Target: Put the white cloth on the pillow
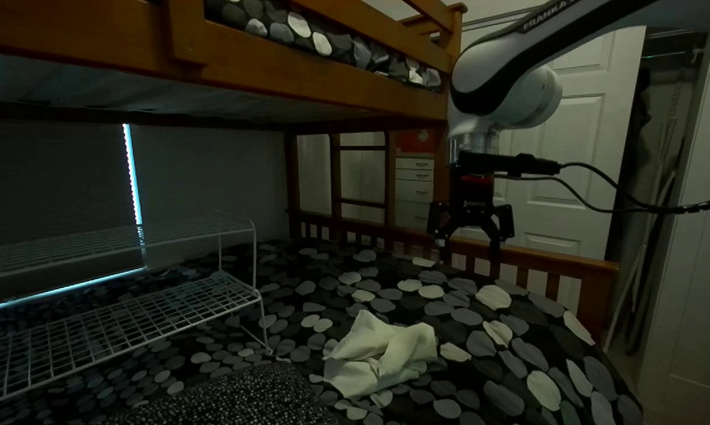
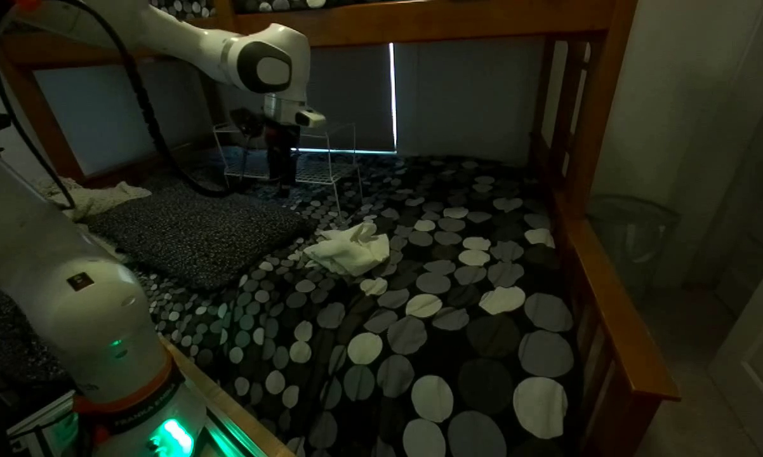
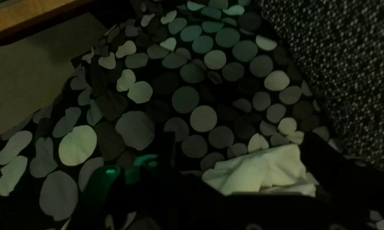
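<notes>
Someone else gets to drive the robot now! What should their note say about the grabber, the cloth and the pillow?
Gripper: open, holding nothing, above the spotted bedspread.
White cloth: crumpled on the bedspread, beside the dark speckled pillow, not on it.
Done: no part of moving the cloth shows yet.
Left: grip the cloth, lift it, lay it on the pillow and let go.

Arm [image 1: 497,71] up & bent, wrist [image 1: 472,139] above gripper [image 1: 468,251] — pointing approx straight down, w/ fingers [image 1: 495,251] spread apart
</notes>
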Controlling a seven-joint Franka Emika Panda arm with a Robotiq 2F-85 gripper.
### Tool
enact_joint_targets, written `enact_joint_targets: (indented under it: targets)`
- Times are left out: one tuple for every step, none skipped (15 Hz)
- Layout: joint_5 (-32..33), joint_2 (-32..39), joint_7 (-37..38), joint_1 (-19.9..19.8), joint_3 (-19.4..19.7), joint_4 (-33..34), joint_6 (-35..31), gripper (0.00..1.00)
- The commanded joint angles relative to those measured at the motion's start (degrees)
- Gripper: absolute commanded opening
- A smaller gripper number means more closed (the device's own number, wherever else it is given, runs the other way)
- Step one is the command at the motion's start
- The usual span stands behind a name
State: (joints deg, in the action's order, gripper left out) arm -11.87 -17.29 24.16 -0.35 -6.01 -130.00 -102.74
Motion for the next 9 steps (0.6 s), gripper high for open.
enact_joint_targets:
  targets:
    - [-1.1, 8.4, 5.2, -2.6, 2.5, 2.0, -6.9, 1.00]
    - [-1.2, 10.6, 7.5, -2.9, 2.9, 2.6, -9.3, 1.00]
    - [-1.2, 12.7, 9.7, -3.0, 3.1, 2.8, -12.4, 1.00]
    - [-0.9, 14.8, 12.7, -2.9, 3.3, 3.4, -14.7, 1.00]
    - [-0.7, 16.8, 15.7, -2.5, 3.5, 3.7, -17.6, 1.00]
    - [-0.5, 18.6, 19.2, -2.0, 3.4, 4.1, -20.0, 1.00]
    - [-0.2, 20.2, 21.3, -1.4, 3.5, 4.2, -22.4, 1.00]
    - [0.6, 22.2, 24.2, -0.8, 3.6, 4.4, -25.2, 1.00]
    - [1.2, 23.9, 26.1, -0.1, 3.7, 4.7, -27.3, 1.00]
